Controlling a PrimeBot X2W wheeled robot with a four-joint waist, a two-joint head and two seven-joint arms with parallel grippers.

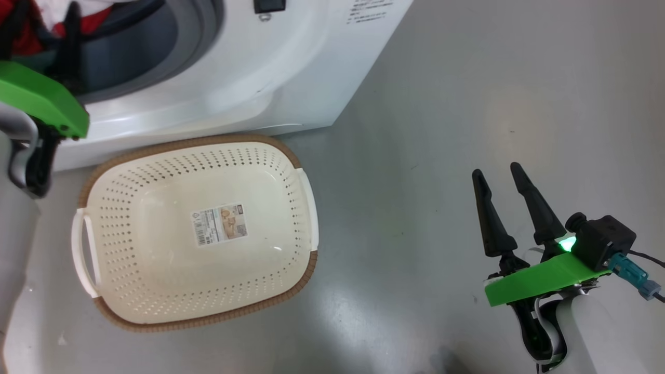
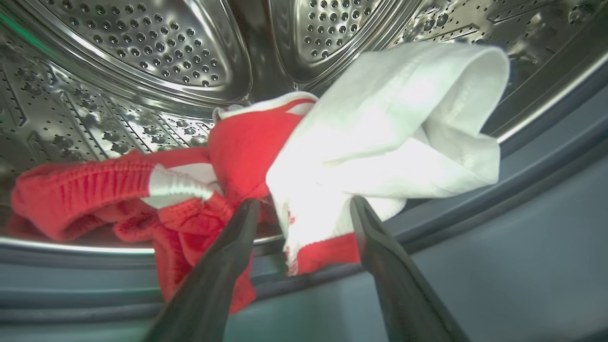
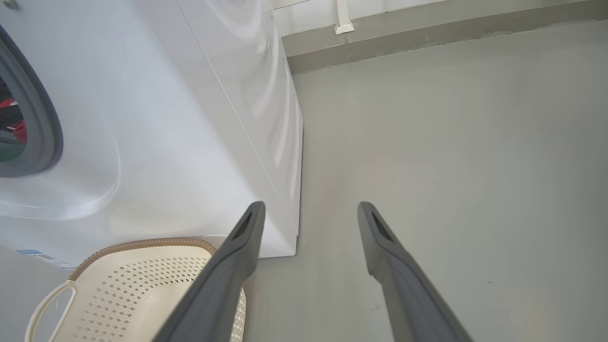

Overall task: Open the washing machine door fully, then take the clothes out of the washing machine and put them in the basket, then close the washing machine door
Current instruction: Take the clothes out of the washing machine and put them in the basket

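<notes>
The white washing machine [image 1: 218,98] stands at the top left with its mouth uncovered; the washing machine door is out of view. Red and white clothes [image 2: 332,142] lie at the front of the steel drum [image 2: 142,42], draped over the grey gasket [image 2: 522,199]. My left gripper [image 2: 304,209] is open inside the mouth, its fingertips on either side of a white and red hem. The cream basket [image 1: 156,291] sits on the floor right in front of the machine, holding only its paper label. My right gripper [image 1: 496,171] hangs open over bare floor, far right of the basket.
The green bracket [image 1: 41,98] of my left wrist juts out at the machine's mouth. Grey floor [image 3: 451,142] stretches to the right of the machine as far as a wall base [image 3: 427,28]. The basket rim [image 3: 142,244] touches the machine's front.
</notes>
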